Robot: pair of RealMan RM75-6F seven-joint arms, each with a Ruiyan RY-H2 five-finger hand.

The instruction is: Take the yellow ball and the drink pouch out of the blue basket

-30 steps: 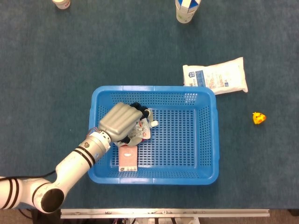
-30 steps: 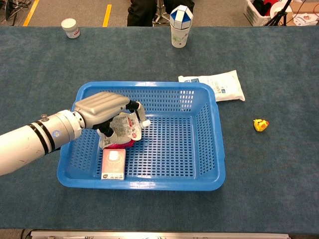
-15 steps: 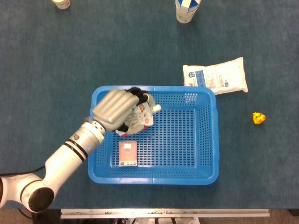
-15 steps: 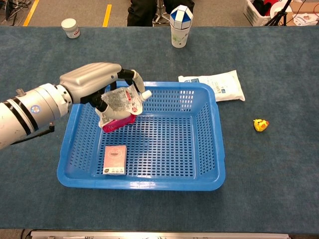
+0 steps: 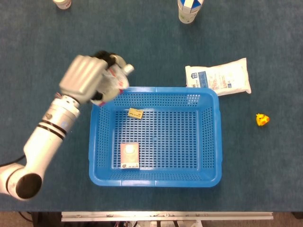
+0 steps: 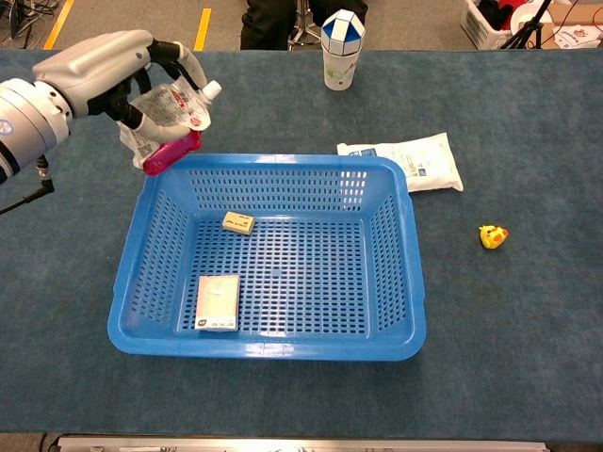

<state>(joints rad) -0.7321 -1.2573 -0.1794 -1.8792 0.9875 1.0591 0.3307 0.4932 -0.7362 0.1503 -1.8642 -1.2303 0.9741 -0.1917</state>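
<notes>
My left hand (image 5: 84,78) (image 6: 102,68) grips the drink pouch (image 5: 114,81) (image 6: 170,117), a clear pouch with a red base and a white spout. It hangs in the air over the table just beyond the far left corner of the blue basket (image 5: 156,180) (image 6: 264,350). A small yellow ball-like toy (image 5: 262,119) (image 6: 492,235) lies on the table to the right of the basket, apart from it. My right hand shows in neither view.
Inside the basket lie a small pink box (image 5: 129,155) (image 6: 218,301) and a little tan block (image 5: 136,113) (image 6: 237,222). A white packet (image 5: 218,76) (image 6: 403,160) lies at the basket's far right corner. A cup (image 5: 188,9) (image 6: 341,38) and a white jar (image 6: 135,53) stand far back.
My left hand has lifted the drink pouch out of the basket and carried it up and to the far left, past the rim. A tan block that it covered now shows.
</notes>
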